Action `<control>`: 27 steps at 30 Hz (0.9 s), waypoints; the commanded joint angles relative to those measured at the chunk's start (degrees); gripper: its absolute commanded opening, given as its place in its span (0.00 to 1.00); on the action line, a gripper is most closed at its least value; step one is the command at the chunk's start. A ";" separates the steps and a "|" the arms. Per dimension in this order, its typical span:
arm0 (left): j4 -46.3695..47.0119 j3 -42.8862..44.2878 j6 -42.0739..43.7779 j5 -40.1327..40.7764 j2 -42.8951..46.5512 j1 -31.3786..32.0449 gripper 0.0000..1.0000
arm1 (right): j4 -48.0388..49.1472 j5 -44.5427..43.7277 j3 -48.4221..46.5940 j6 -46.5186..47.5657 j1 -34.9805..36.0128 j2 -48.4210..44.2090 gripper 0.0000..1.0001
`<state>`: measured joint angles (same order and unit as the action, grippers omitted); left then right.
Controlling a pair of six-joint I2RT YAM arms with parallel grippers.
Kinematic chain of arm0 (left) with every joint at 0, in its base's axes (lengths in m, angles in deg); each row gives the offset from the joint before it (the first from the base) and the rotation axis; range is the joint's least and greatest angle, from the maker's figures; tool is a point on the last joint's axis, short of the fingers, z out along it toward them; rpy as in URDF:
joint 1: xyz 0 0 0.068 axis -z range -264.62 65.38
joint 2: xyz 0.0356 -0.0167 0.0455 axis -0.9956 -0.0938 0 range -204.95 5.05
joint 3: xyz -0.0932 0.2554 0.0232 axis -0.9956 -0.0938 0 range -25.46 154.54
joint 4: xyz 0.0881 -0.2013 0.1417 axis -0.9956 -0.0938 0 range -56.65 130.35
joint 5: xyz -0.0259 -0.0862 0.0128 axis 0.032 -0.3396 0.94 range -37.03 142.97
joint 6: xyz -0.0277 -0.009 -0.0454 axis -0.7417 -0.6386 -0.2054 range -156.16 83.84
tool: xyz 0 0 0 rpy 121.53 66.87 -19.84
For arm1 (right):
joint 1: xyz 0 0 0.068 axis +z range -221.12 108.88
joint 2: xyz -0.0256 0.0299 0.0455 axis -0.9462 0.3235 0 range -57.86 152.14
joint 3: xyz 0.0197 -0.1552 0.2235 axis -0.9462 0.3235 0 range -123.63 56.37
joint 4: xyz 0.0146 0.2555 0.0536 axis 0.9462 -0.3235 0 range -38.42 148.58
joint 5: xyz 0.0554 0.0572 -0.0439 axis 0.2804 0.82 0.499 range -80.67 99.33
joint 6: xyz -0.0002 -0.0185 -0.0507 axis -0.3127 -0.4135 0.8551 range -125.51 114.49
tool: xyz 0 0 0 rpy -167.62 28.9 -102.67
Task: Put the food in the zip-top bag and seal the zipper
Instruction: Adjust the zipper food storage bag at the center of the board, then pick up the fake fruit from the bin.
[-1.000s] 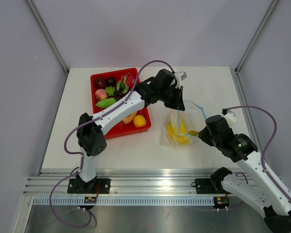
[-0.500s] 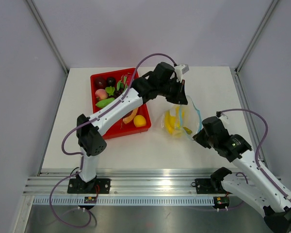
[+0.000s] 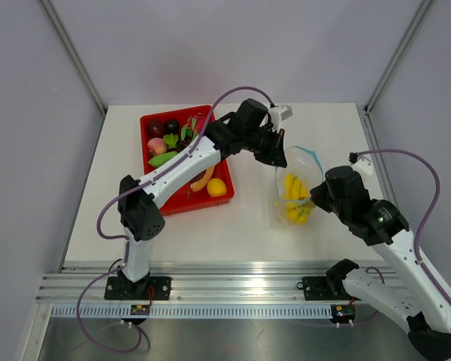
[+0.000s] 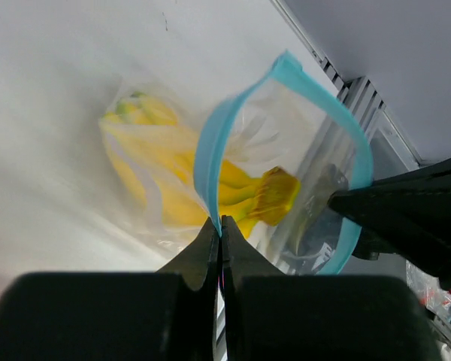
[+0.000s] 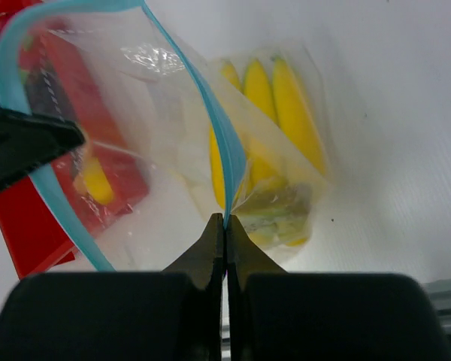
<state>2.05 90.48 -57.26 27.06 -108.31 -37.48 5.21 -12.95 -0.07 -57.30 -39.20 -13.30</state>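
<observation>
so, table (image 3: 323, 124): white top; the bag hangs over its right half, and whether the bottom touches it i cannot tell
red tray (image 3: 179, 199): left of the bag, keeping the loose fruit together
zip-top bag (image 3: 286, 171): held upright between the arms so its mouth faces up for loading
left gripper (image 4: 222, 226): clamped tight on the zipper lip nearer the tray
right gripper (image 5: 225, 222): pinched closed on the opposite lip, which spreads the mouth into a loop
banana bunch (image 3: 293, 199): already inside, slumped low in the bag
citrus (image 3: 216, 187): in the tray's near corner, not yet bagged
zipper (image 5: 227, 154): light blue strip, bowed open and unsealed; likely one arm must let go to fetch more
</observation>
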 commanded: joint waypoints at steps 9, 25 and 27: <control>-0.81 -0.10 0.54 -2.21 2.53 -1.34 0.36 | 3.35 -5.76 -10.36 9.95 -0.02 9.94 0.00; -5.47 -7.21 -3.85 4.27 15.26 -13.71 0.72 | 6.96 -1.98 -6.84 9.25 -0.02 10.64 0.00; -5.73 -11.78 -5.26 7.61 17.02 -16.01 0.73 | 7.13 -1.71 -6.75 9.25 -0.02 10.64 0.00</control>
<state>-3.86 82.35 -59.65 29.29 -96.55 -50.07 9.91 -14.98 -6.91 -48.56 -39.20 -2.66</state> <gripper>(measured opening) 0.723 0.011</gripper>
